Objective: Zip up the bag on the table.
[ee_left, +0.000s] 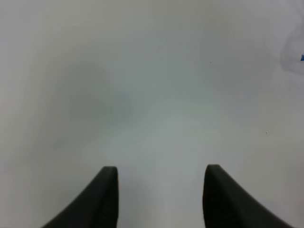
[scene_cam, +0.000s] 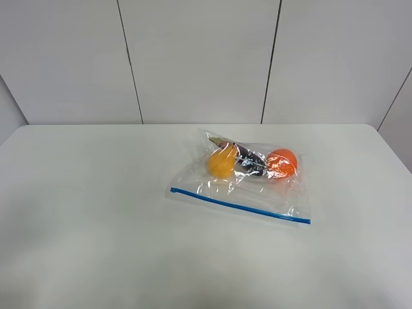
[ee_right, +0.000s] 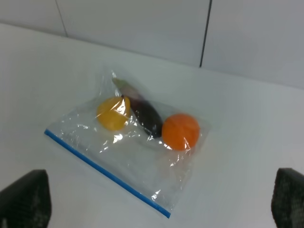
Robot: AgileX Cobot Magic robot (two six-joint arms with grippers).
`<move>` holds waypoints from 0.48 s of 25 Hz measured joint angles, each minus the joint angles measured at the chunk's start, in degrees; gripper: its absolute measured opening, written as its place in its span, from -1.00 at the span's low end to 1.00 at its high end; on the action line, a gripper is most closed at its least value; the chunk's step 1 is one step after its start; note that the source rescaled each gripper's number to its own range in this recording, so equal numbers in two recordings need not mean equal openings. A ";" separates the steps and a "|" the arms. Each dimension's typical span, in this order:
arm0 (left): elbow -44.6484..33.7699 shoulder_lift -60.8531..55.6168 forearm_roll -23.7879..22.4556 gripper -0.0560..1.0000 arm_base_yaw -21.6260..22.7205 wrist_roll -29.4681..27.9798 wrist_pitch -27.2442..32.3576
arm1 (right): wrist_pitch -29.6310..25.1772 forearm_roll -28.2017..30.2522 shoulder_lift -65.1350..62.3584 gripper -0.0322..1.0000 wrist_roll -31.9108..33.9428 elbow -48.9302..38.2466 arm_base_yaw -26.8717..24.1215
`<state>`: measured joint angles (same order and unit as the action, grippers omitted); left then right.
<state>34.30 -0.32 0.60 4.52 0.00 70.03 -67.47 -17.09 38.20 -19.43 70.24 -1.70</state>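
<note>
The bag (scene_cam: 248, 190) is clear crinkly plastic and lies flat on the white table (scene_cam: 96, 212), right of centre. Its blue zipper strip (scene_cam: 238, 206) runs along the near edge. Inside are a yellow pear (scene_cam: 221, 162), a dark item (scene_cam: 251, 162) and an orange ball (scene_cam: 281, 163). Neither arm shows in the exterior high view. My left gripper (ee_left: 160, 168) is open and empty over bare table, with a bit of the blue strip (ee_left: 302, 58) at the frame's edge. My right gripper (ee_right: 161, 173) is open wide and empty, well back from the bag (ee_right: 128, 161) and its strip (ee_right: 104, 173).
A grey panelled wall (scene_cam: 206, 58) stands behind the table's far edge. The table's rounded right corner (scene_cam: 376, 129) lies beyond the bag. Bare tabletop surrounds the bag on the left and in front.
</note>
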 joint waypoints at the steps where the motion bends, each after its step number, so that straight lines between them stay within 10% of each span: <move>1: 0.00 0.00 0.00 0.64 0.00 0.00 0.00 | -0.12 0.00 -1.32 1.00 0.11 -0.85 0.00; 12: 0.00 0.00 0.00 0.64 0.00 0.00 0.00 | -0.59 1.44 -14.68 1.00 2.40 -17.10 0.00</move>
<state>34.30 -0.32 0.60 4.52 0.00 70.03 -68.07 -15.65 23.52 -17.03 53.14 -1.70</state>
